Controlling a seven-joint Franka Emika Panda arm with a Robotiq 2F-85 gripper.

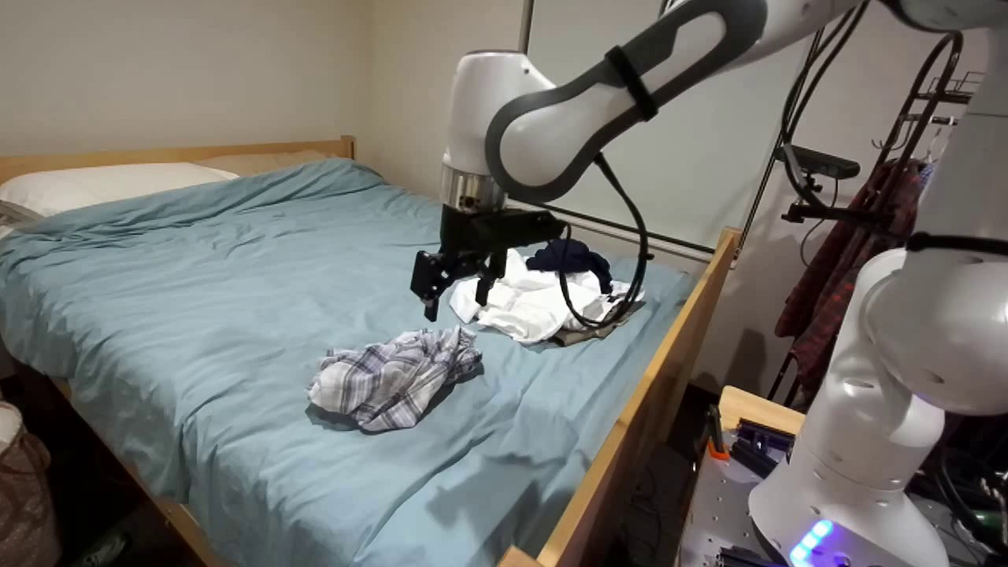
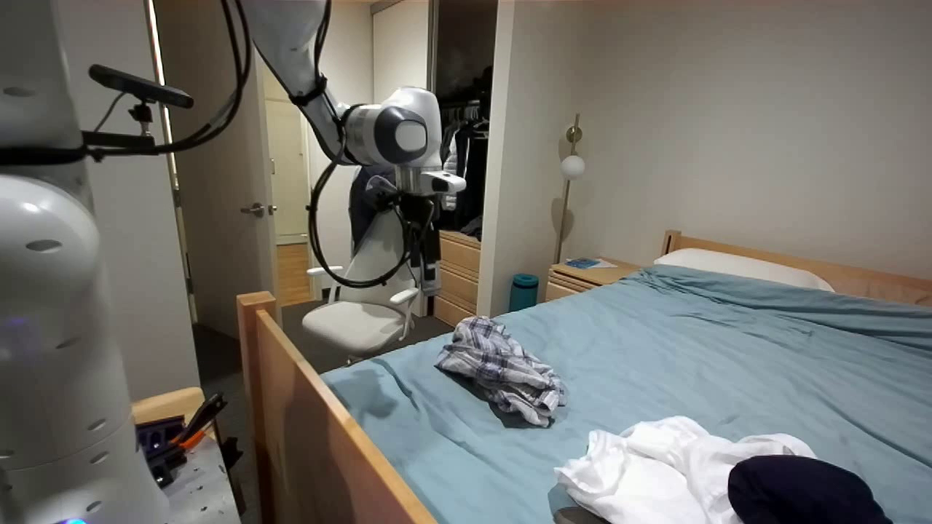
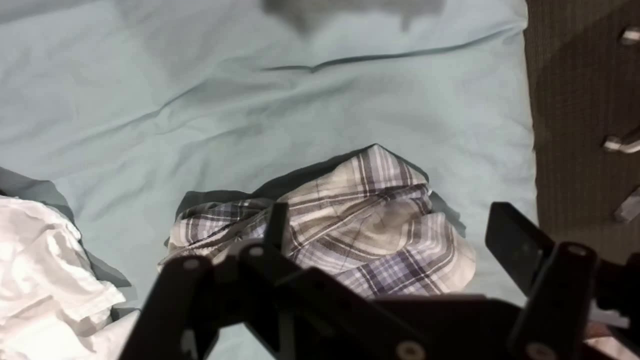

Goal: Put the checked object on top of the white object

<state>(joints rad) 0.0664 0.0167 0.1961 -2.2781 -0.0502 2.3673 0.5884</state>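
Well, going left to right through the wrist view, our first worry is the white cloth: if carried over too low, the checked cloth could drag it askew rather than settle on top. In the middle, the checked cloth looks limp, so a shallow pinch could catch one ridge and slip, while a deep one could grab the blanket too. At right, past the blanket's edge, lies the dark floor; a weak hold swung that way would risk a drop. As for the pincer, its fingers stand wide apart, holding nothing. We see the checked cloth on the blanket, in both exterior views lower than the fingers and not touching them; in the wrist view it shows mostly between them, near but apart from the white cloth.
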